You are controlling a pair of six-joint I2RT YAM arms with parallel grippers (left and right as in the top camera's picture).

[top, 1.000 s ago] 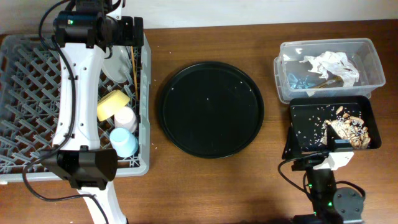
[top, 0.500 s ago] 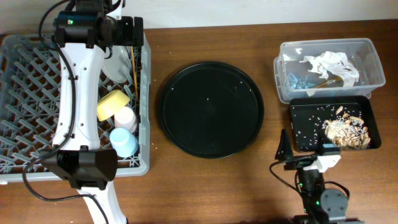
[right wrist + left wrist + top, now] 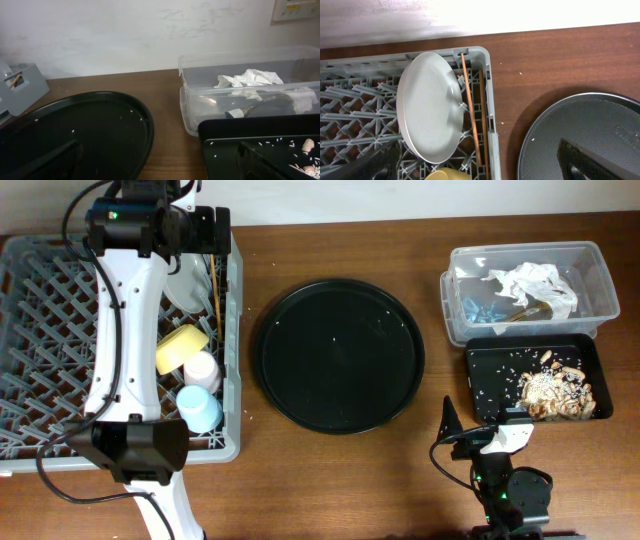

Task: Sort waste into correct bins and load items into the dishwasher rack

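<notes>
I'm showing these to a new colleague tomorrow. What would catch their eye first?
The big round black tray, bare but for a few grains, dominates the middle of the table. On the left, a grey rack holds a white plate, a yellow item and cups. On the right, a clear bin of crumpled paper sits next to a black bin with food scraps.

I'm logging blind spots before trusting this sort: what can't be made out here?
Overhead: the left arm covers a strip of the dish rack; whatever lies beneath is hidden.
Overhead: the blue items in the clear bin are too small to identify.
Left wrist: the yellow item is cut off by the bottom edge.
Right wrist: the black bin runs off the right edge.
</notes>
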